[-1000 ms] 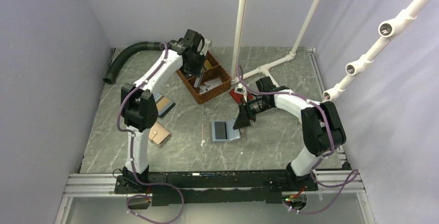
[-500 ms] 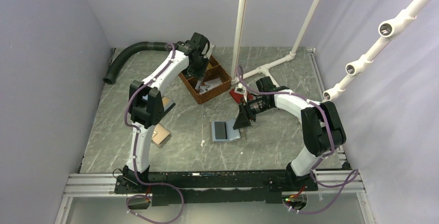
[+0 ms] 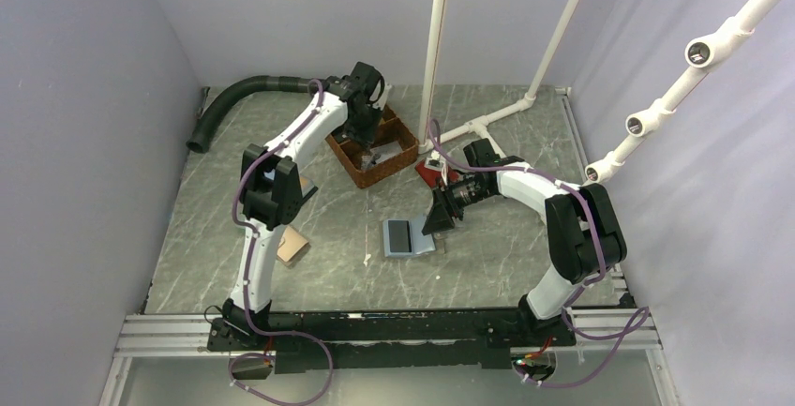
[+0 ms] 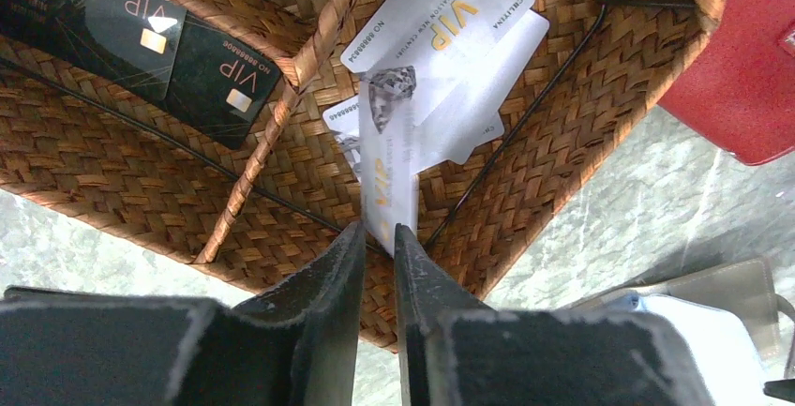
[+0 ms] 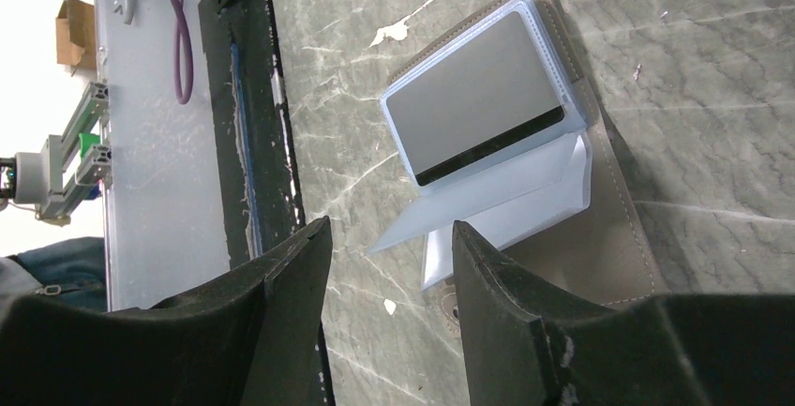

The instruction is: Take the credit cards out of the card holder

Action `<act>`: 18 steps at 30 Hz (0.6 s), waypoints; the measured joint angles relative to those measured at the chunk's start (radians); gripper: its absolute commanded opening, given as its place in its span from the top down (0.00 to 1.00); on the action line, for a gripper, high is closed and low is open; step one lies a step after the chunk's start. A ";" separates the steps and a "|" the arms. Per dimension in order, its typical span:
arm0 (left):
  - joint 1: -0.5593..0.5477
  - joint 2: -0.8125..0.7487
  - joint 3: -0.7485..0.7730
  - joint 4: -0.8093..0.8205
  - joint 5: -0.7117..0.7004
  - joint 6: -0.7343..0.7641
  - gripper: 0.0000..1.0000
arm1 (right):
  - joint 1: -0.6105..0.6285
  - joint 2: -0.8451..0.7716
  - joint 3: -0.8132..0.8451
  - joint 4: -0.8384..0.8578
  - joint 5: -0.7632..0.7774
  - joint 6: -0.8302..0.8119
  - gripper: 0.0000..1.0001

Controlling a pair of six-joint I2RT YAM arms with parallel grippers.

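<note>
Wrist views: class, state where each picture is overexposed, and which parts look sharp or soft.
Right wrist view: the top-left corner is blown out white; the holder is sharp; the right tool is dark and soft. Left wrist view: the pale flap at the bottom right is blown out white; the basket weave and the print on the cards are crisp; the left tool lies in shadow.

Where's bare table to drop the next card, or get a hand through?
Bare: the near strip between the card holder and the front rail; the left edge between the hose and the tan wallet. Crowded: basket, red wallet and right hand bunch at the card holder's far side; the basket already holds cards.
</note>
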 measured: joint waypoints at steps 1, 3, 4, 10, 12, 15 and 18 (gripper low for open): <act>-0.001 0.000 0.000 -0.001 0.006 -0.003 0.76 | 0.000 0.000 0.000 0.000 0.000 0.000 0.47; -0.002 0.000 0.000 0.001 0.017 -0.017 0.75 | 0.000 0.000 0.000 0.000 0.000 0.000 0.47; -0.002 0.000 0.000 0.002 0.027 -0.023 0.75 | 0.000 0.000 0.000 0.000 0.000 -0.001 0.47; -0.002 -0.008 -0.016 0.032 0.074 -0.071 0.75 | -0.002 0.000 0.000 -0.008 0.000 -0.008 0.47; 0.000 -0.035 -0.059 0.052 0.083 -0.091 0.75 | -0.002 0.000 0.000 -0.019 0.000 -0.021 0.47; 0.002 -0.116 -0.158 0.085 0.085 -0.126 0.73 | -0.003 -0.007 0.000 -0.042 -0.001 -0.047 0.47; 0.003 -0.247 -0.284 0.135 0.086 -0.158 0.67 | -0.003 -0.034 0.000 -0.070 -0.001 -0.076 0.47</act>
